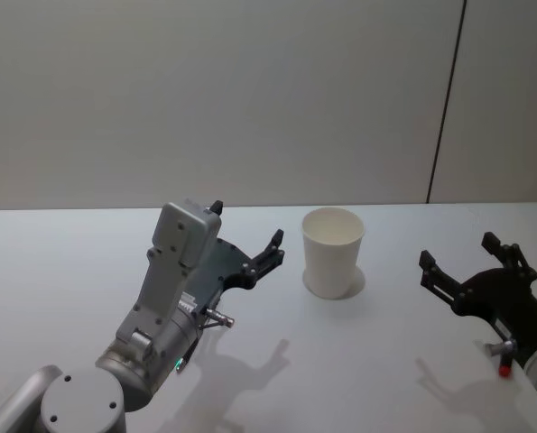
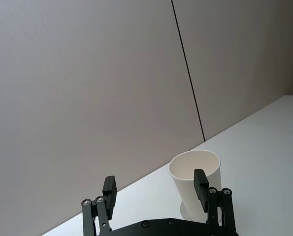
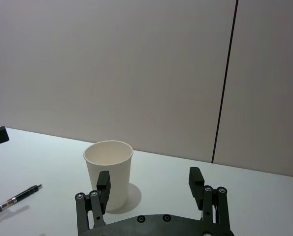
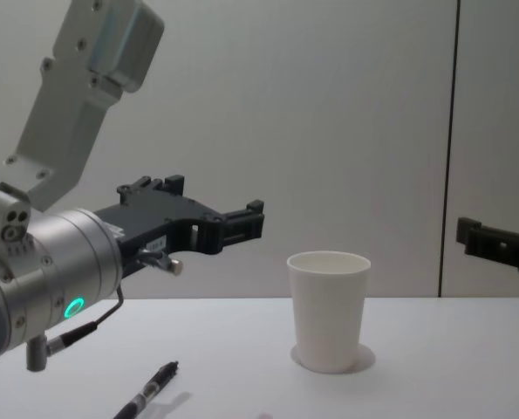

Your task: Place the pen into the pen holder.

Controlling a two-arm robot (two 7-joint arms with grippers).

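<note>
The left gripper [image 1: 247,225] hangs above the table [image 1: 69,262], left of the cup [image 1: 332,251], jaws spread and empty. The pen [image 4: 147,394] lies flat on the table left of the cup and nearer the robot, under that arm. The cup stands upright. Right of the cup the right gripper [image 1: 458,251] hovers, jaws apart too. Likely risks: the thin pen rolls away as the jaws close, or the pen catches the rim and tips the light cup.

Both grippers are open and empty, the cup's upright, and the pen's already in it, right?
No. The pen lies on the table, left of the cup, as the chest view shows. The left gripper and right gripper are open and empty; the cup is upright.
</note>
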